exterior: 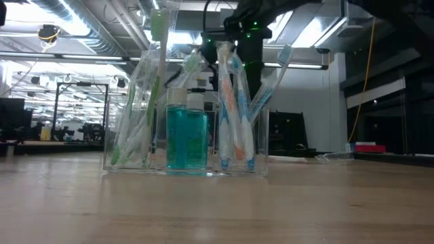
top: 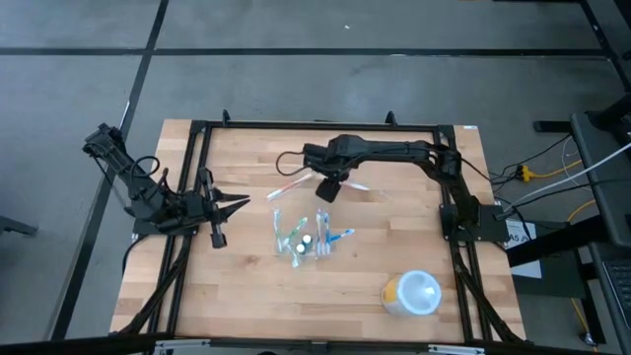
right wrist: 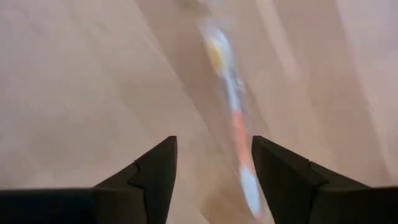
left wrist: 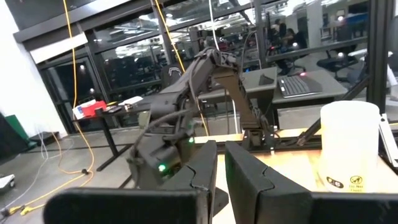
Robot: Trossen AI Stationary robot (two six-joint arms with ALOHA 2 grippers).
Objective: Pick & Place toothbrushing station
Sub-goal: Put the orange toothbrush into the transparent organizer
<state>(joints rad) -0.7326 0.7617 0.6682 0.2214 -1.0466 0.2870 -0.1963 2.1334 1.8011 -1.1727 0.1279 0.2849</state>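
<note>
The toothbrushing station (top: 301,240), a clear rectangular holder, stands on its base at the middle of the wooden table. In it stand several toothbrushes (exterior: 230,102) and two teal bottles (exterior: 187,132). My right gripper (top: 328,187) hangs open above the table on the holder's far side, pointing down. In the right wrist view a blurred toothbrush (right wrist: 233,118) shows below the open fingers (right wrist: 155,168), and nothing is between them. Two loose toothbrushes (top: 296,184) lie on the table beside that gripper. My left gripper (top: 232,204) waits shut at the table's left, pointing level.
A round white and yellow container (top: 412,293) stands near the table's front right; the left wrist view shows it too (left wrist: 348,146). A black frame (top: 325,125) runs round the table's edges. Bare wood lies at the front left.
</note>
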